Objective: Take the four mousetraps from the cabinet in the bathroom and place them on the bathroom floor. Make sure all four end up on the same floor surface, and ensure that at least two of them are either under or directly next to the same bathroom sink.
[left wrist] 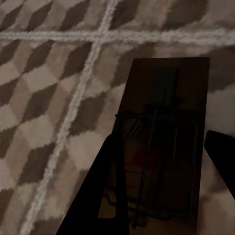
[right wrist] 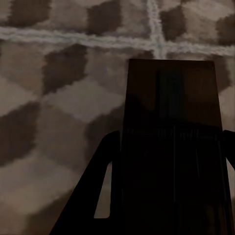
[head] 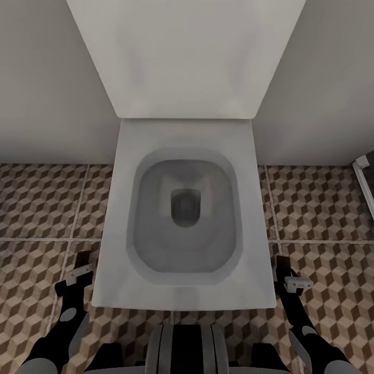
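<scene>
My left gripper (left wrist: 162,139) is shut on a mousetrap (left wrist: 169,93), a dark brown board with a metal spring bar, held above the cube-patterned bathroom floor (left wrist: 44,98). In the right wrist view my right gripper (right wrist: 171,137) is shut on a second mousetrap (right wrist: 171,88) over the same tiles (right wrist: 58,98). From the head view, the left gripper (head: 83,266) hangs low beside the toilet's left side and the right gripper (head: 292,274) beside its right side. The cabinet and the bathroom sink are out of view.
A white toilet (head: 184,296) with its lid (head: 187,57) raised stands directly ahead against the pale wall (head: 41,78), between both arms. Patterned floor (head: 41,208) runs on either side. A white-framed dark object (head: 365,179) pokes in at the right edge.
</scene>
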Controlling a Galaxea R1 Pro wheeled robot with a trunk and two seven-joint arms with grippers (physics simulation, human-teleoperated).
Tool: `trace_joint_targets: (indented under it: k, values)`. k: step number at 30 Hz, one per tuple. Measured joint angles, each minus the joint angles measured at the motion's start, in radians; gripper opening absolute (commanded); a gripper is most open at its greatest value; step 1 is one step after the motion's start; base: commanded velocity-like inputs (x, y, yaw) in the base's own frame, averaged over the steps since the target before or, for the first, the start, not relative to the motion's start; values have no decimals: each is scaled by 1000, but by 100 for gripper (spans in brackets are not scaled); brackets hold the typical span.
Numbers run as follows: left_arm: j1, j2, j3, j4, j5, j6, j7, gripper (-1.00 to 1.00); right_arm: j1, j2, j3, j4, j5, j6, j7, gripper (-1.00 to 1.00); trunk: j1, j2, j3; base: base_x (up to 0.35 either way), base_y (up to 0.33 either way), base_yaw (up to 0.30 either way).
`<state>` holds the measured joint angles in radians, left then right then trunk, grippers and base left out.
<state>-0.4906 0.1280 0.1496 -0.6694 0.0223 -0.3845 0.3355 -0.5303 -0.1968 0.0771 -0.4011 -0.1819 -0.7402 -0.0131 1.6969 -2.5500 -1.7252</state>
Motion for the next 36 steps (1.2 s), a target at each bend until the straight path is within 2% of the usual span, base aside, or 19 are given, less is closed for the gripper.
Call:
trace_joint_targets:
  k: [19,23,36]
  values:
    - [0,1,0,0,0,0,0,-100,0,0,0,0,1,1,0,-100,0,0,0,0,0,0]
    - [0,1,0,0,0,0,1,-100,0,0,0,0,1,1,0,-100,2,-1,-15,0,0,0]
    - [0,2,0,0,0,0,0,-100,0,0,-2,0,1,1,-1,-100,2,-1,-15,0,0,0]
